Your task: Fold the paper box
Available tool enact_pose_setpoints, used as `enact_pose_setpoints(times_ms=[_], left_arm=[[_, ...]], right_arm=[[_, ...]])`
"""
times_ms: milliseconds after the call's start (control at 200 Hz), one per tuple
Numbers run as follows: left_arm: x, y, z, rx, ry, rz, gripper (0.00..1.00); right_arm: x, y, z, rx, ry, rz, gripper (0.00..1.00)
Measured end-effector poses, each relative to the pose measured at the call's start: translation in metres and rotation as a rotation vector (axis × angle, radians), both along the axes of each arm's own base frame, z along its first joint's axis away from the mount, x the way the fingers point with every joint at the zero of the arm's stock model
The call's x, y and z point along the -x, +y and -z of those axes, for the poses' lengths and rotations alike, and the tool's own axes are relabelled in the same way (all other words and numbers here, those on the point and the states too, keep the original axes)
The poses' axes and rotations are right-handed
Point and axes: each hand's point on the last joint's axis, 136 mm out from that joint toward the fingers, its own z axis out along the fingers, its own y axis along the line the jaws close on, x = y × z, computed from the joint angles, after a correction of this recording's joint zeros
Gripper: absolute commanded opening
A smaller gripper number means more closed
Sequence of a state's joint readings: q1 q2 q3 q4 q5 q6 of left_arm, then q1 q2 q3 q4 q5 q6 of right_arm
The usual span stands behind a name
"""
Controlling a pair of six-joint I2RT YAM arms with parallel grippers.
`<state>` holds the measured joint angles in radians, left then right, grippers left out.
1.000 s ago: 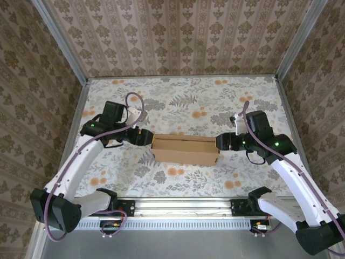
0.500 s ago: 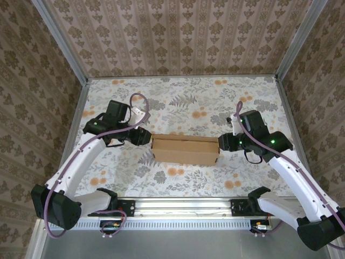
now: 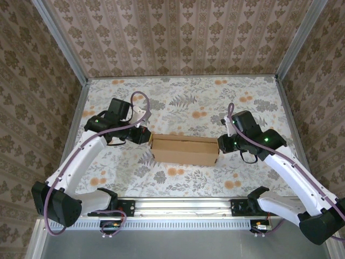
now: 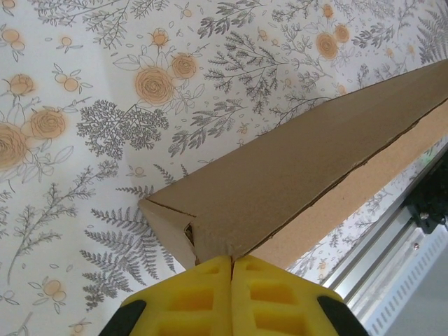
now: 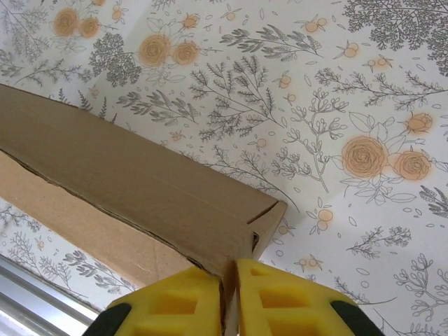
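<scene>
The paper box (image 3: 185,149) is a long brown cardboard box lying crosswise on the floral table, folded up with its lid down. My left gripper (image 3: 149,136) is at the box's left end. In the left wrist view its yellow fingers (image 4: 203,294) are shut together, tips against the top corner edge of the box (image 4: 294,182). My right gripper (image 3: 220,144) is at the right end. In the right wrist view its fingers (image 5: 280,294) are shut on the box's end corner (image 5: 126,175), with a strip of cardboard between them.
An aluminium rail (image 3: 183,206) runs along the table's near edge, just in front of the box. Patterned walls with metal corner posts (image 3: 59,40) close in the back and sides. Open floral tabletop (image 3: 188,102) lies behind the box.
Both grippers have gone from open to shut at the box's two ends. Both wrists have shifted slightly toward the back. The box has stayed in place.
</scene>
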<state>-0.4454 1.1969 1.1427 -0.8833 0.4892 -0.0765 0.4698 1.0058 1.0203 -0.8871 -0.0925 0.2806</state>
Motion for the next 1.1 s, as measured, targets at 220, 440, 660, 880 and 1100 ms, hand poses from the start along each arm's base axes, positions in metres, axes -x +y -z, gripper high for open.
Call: enact_pose_setpoints(times_ms=[220,440,660,880,1100], left_arm=[[0.005,-0.006,0.0,0.012,0.042,-0.029,0.02],[0.003,-0.009,0.002,0.038,0.07,-0.079,0.02],[0.004,-0.01,0.004,0.074,0.052,-0.115,0.02],[0.007,-0.01,0.005,0.086,0.042,-0.126,0.02],[0.01,-0.009,0.007,0.077,0.026,-0.123,0.02]], right_arm=[[0.0,-0.003,-0.001,-0.001,0.008,0.039,0.05],[-0.001,-0.004,-0.001,-0.009,0.014,0.065,0.03],[0.002,-0.004,0.0,-0.019,0.008,0.08,0.02],[0.003,-0.004,0.0,-0.03,-0.007,0.093,0.01],[0.004,-0.004,0.002,-0.047,-0.028,0.112,0.0]])
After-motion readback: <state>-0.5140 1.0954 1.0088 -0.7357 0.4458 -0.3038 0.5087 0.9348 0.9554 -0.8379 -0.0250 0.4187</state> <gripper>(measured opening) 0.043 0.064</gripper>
